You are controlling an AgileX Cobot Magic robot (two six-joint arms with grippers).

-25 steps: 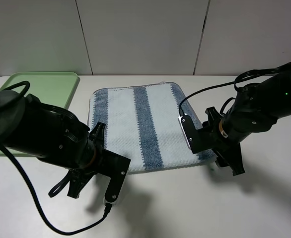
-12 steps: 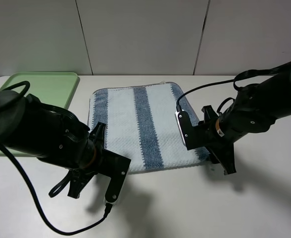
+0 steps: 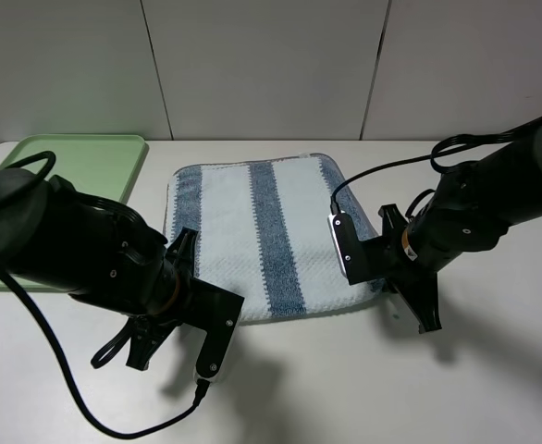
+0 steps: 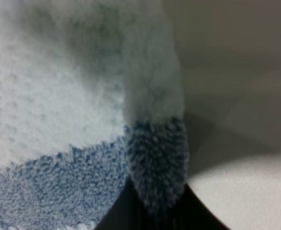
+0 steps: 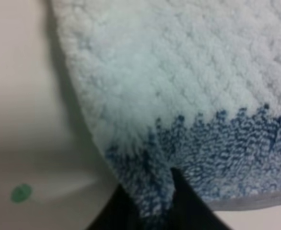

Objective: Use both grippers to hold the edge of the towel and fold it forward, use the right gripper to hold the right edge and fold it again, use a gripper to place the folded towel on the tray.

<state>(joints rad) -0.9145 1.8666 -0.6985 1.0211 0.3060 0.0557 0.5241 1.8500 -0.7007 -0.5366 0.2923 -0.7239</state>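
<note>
Grips towel (image 3: 262, 236) at both near corners, left pincer (image 4: 157, 211) and right pincer (image 5: 152, 211) each clamped on the pile, the rest flat on tabletop (image 3: 345, 388) near tray (image 3: 77, 153). Risks a skewed fold if one shallow bite slips or lifts unevenly.

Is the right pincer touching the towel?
Touching. The right wrist view shows the towel edge bunched up and pinched in the right pincer.
</note>
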